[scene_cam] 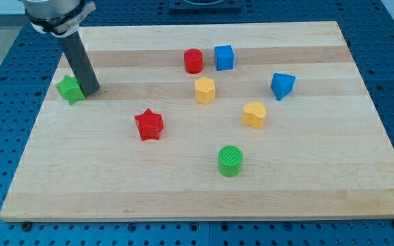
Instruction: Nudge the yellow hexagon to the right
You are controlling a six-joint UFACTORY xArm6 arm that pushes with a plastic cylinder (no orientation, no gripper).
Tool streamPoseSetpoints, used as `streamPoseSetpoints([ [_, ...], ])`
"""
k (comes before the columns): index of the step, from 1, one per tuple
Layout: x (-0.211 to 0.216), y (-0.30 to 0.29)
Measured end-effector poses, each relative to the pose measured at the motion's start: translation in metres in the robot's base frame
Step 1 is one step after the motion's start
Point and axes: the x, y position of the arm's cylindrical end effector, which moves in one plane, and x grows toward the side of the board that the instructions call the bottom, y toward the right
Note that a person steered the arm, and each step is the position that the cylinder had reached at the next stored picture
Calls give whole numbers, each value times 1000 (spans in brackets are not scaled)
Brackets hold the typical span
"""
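The yellow hexagon (204, 89) is sitting near the middle of the wooden worktop (306, 191), just below the red cylinder (193, 61) and blue cube (224, 57). A yellow heart (254, 114) is lying to its lower right, a blue wedge (282, 85) further right. My tip (90, 89) is resting far to the view's left, touching the green block (70, 89). There are no jaws on this rod to report. A red star (148, 124) and green cylinder (230, 160) are lying lower down.

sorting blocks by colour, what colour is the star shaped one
Red. The star shows clearly in the camera view, left of the board's middle.
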Motion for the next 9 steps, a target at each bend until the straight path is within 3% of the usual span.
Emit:
streamPoseSetpoints([
  [2, 0, 5],
  [5, 6, 107],
  [9, 36, 192],
])
